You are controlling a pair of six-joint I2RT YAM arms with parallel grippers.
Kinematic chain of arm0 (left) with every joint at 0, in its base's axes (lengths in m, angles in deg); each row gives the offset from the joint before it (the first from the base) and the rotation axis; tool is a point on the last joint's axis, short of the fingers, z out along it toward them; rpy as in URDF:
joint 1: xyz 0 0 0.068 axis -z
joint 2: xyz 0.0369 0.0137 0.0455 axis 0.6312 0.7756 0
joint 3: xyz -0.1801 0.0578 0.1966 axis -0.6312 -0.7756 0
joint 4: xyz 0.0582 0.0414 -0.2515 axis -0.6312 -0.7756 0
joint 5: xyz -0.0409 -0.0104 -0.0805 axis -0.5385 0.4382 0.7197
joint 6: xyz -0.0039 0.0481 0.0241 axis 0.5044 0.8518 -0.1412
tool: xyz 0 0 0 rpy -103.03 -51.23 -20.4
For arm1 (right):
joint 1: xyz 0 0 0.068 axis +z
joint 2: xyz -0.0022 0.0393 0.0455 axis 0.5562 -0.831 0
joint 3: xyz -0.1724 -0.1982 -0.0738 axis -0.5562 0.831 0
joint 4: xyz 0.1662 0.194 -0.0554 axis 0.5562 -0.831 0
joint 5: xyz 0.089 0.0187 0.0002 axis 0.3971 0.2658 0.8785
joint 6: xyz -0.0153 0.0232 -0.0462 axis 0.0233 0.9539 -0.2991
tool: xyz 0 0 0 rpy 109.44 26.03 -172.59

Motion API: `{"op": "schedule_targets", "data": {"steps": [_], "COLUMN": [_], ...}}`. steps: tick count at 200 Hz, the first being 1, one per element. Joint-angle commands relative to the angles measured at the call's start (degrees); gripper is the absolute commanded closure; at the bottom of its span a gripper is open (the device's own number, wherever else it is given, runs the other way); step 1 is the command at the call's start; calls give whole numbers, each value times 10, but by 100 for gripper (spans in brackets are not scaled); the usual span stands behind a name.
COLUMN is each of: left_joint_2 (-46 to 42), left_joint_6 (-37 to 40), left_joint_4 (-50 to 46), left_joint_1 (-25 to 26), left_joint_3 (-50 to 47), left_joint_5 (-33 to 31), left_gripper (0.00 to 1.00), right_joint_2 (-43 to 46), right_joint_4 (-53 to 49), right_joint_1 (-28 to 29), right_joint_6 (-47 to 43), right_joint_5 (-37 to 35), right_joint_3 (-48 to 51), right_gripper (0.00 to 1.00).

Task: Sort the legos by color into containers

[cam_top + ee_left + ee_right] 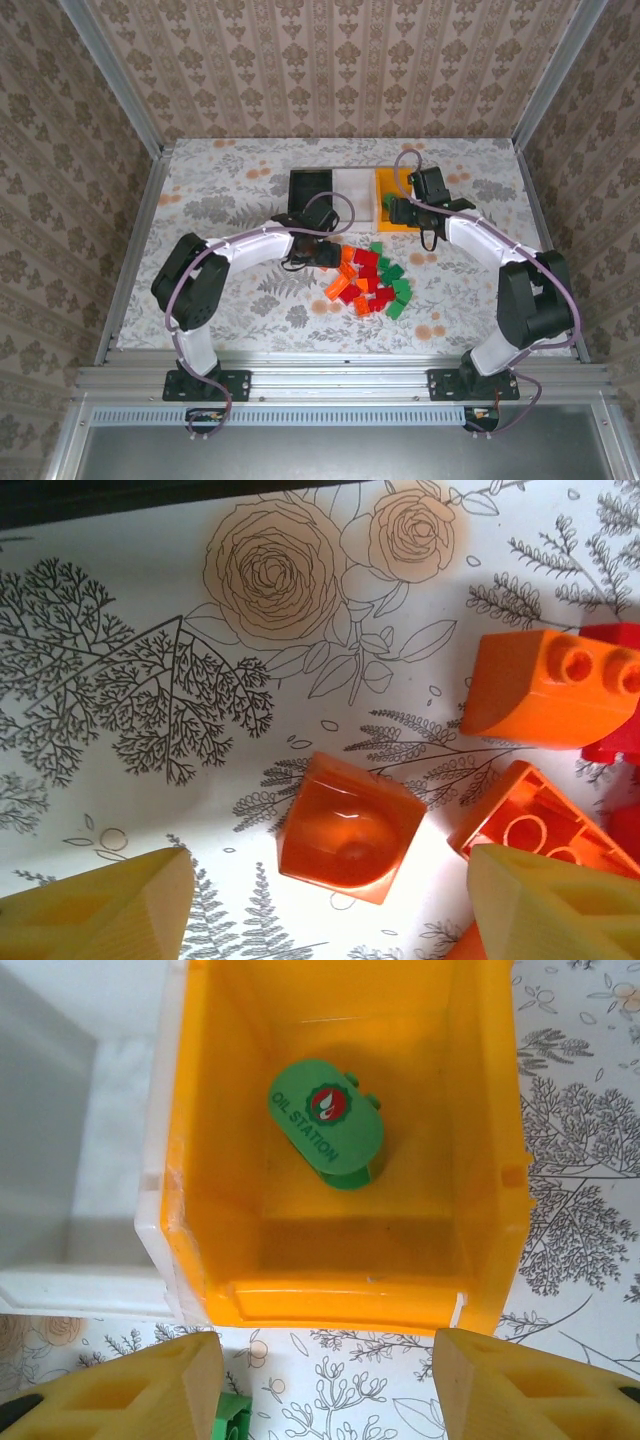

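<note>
The legos, in orange, red and green, lie in a pile at the table's middle. My left gripper is at the pile's left edge. In the left wrist view its jaws stand open on either side of a smooth orange lego without touching it. Three containers stand in a row behind: black, white and orange-yellow. My right gripper hangs open and holds nothing, above the front part of the orange-yellow bin. A green lego marked OIL STATION lies inside that bin.
More orange legos and a red one crowd the right side of the left gripper. One green lego lies by the right gripper's left finger. The white bin touches the orange-yellow one.
</note>
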Motion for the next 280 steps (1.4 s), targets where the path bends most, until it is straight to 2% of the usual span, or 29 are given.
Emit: {"op": "schedule_targets", "data": {"steps": [1,21,68,109,217,280], "left_joint_2": [8,4,31,48,64,31], "left_joint_6": [48,49,82,83,80,75], "left_joint_4": [-26,-6,21,8,21,12], "left_joint_1": [-1,-7,-8,-21,-46,-44], "left_joint_3": [3,-10,-6,3,21,18], "left_joint_5": [-22,-3,45,27,20,13], "left_gripper": [30,34,33,35,58,59], "right_joint_2": [19,21,19,28,29,27], "right_joint_4": [36,43,60,75,80,85], "right_joint_1": [-5,-7,-24,-31,-31,-31], "right_joint_6": [10,10,15,17,15,15], "right_joint_5": [10,7,8,10,16,20], "right_joint_3": [11,16,33,48,52,53], "right_gripper": [42,43,43,44,45,46]}}
